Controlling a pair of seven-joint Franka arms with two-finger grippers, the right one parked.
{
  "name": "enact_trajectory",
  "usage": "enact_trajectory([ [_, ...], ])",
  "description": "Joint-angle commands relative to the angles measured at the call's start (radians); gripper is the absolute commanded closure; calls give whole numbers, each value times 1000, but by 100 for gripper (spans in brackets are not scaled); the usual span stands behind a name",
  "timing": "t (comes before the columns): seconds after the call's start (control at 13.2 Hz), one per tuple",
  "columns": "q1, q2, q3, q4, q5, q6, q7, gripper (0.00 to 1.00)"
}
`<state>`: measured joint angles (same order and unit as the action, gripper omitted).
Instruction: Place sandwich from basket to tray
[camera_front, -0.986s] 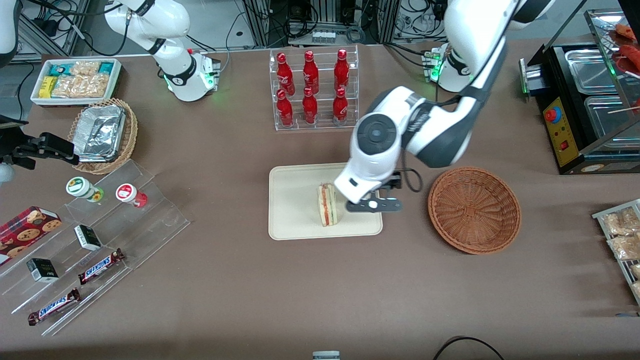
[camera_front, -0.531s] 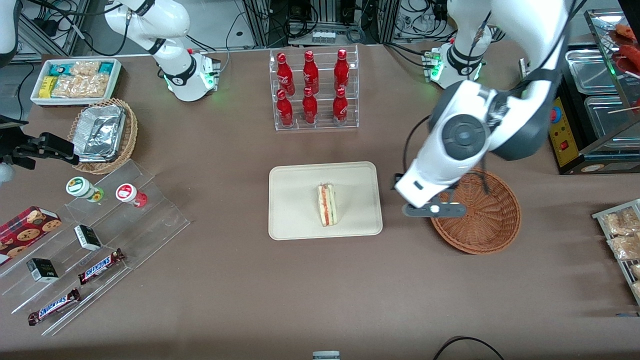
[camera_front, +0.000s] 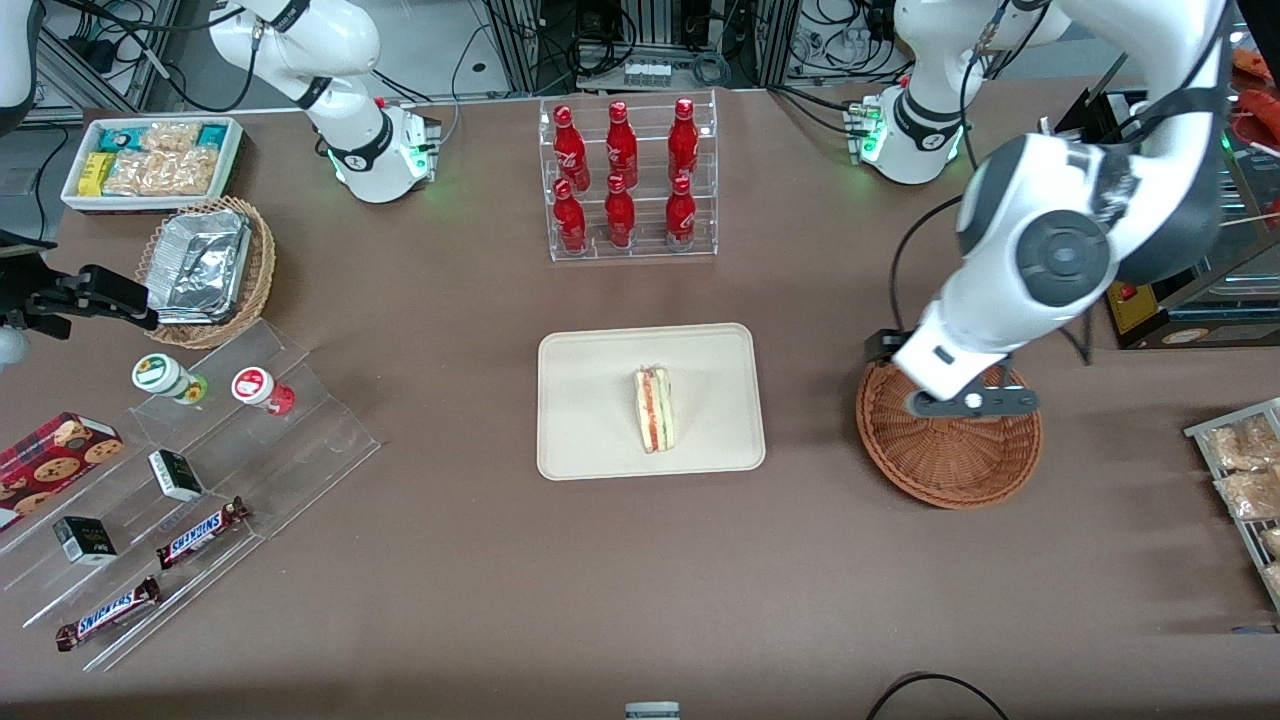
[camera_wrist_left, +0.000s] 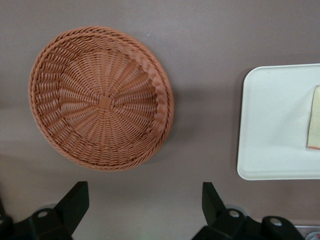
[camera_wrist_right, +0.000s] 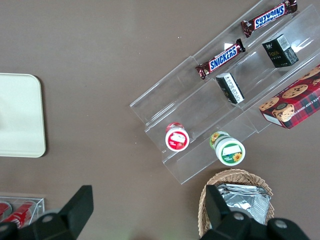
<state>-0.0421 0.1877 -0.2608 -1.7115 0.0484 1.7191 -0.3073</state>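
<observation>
**Sandwich on tray, basket empty — transfer looks done**

Scan across the front view, from the parked arm's end of the desk (camera_front: 450, 560) to the working arm's.

- Parked arm's end: white bin of snack packets (camera_front: 152, 160), a lighter wicker basket with foil containers (camera_front: 205, 268), and nearer the camera a clear stepped stand (camera_front: 200, 480) carrying two jars, small boxes and Snickers bars. None of it bears on the task.
- Centre: rack of red bottles (camera_front: 628, 180); nearer the camera, the tray (camera_front: 600, 350). The sandwich (camera_front: 654, 409) lies on the tray, roughly mid-tray, filling edge up, clear of the rim and touching nothing else.
- Working arm's end: the basket (camera_front: 950, 470), beside the tray with bare desk between them. The wrist view shows its woven floor with nothing in it.
- Gripper (camera_front: 968, 402): hangs above the basket, over the part of its rim farther from the camera, well apart from the sandwich. Wrist view shows the fingers (camera_wrist_left: 75, 200) spread wide, nothing between them.

Judgement: pick, carry and release are complete as far as can be seen. Nothing is left to move; at most the arm has to go back to rest.
</observation>
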Motion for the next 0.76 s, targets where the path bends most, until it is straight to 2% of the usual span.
enact_trajectory([
  [0.0, 56, -98, -9, -69, -28, -26, 31, 0],
  [0.15, 88, -152, -8, -73, -62, -86, 116, 0],
  [0.68, 97, -197, 57, 24, -64, -272, 223, 0],
])
